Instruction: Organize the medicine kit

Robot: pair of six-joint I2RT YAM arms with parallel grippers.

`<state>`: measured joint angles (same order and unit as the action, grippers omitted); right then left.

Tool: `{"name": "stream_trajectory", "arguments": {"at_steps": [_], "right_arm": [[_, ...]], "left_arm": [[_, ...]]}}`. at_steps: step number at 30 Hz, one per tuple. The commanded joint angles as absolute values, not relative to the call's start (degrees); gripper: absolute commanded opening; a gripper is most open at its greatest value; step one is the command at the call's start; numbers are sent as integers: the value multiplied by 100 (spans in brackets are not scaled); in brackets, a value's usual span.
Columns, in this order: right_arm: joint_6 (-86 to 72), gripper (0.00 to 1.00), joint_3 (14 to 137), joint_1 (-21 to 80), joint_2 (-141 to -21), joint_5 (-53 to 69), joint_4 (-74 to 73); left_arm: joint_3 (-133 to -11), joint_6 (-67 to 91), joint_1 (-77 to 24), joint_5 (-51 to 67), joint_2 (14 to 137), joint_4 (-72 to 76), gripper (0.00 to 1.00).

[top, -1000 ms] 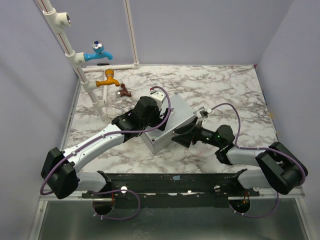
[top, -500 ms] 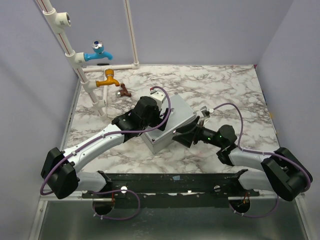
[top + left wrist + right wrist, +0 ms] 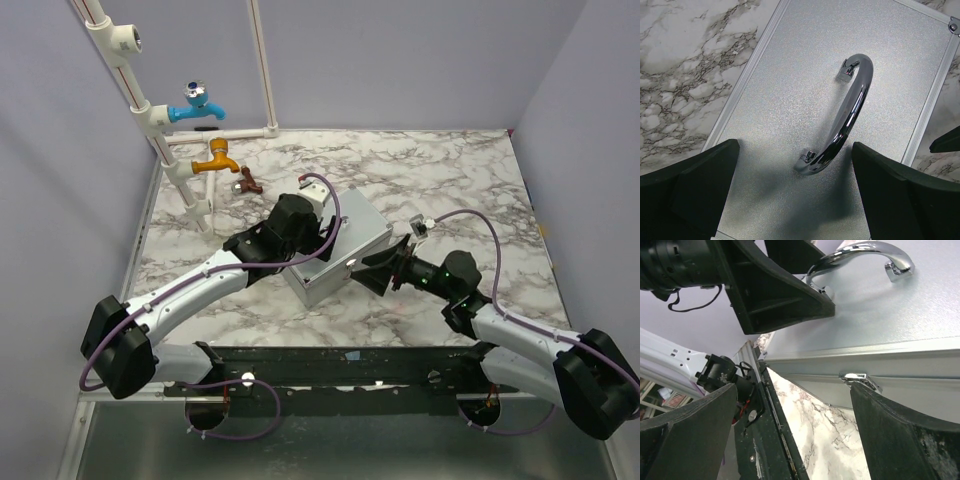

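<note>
Nearest the bases, the right tool (image 3: 385, 272) sits raised above the counter (image 3: 450, 180), pointed at the front-right side of the medicine kit (image 3: 352, 262), fingers spread wide w/ nothing between them; its wrist cam shows the case seam and a small metal latch (image 3: 860, 378) right between the two pads, and the latch looks flat/closed afaict. Bit further in, the kit itself is an aluminium case lying flat roughly mid-counter, lid down. The left tool (image 3: 318, 232) hovers over the lid, also open and empty, pads either side of the chrome handle (image 3: 844, 120) but not touching it, going by the left wrist view. Progress-wise: can't see inside, so no idea if the contents are sorted. A shut case w/ both tools parked at latch + handle fits two readings imo: kit about to be opened for sorting, or sorted and just closed up. Pics don't settle which. Further back, near the left wall, there's an orange tap (image 3: 215, 158) and a blue tap (image 3: 197, 106) on white pipe (image 3: 132, 80), plus a small brown thing (image 3: 246, 184) on the counter, too small to ID.
</note>
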<state>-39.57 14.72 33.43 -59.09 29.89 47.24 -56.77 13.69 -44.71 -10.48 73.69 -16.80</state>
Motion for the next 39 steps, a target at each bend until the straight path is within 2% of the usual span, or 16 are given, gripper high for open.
{"name": "stream_trajectory", "arguments": {"at_steps": [1, 13, 39], "right_arm": [[-3899, 97, 1430, 3375, -5910, 2741, 4269], [-4033, 95, 1687, 3384, -6489, 3132, 4608], [-4036, 95, 1906, 3556, -6681, 3149, 4874]], "left_arm": [[-5306, 1720, -4482, -1035, 7434, -2256, 99], [-5238, 1749, -4482, -1033, 7426, -2215, 99], [-5143, 1758, -4482, -899, 7497, -2111, 98]]}}
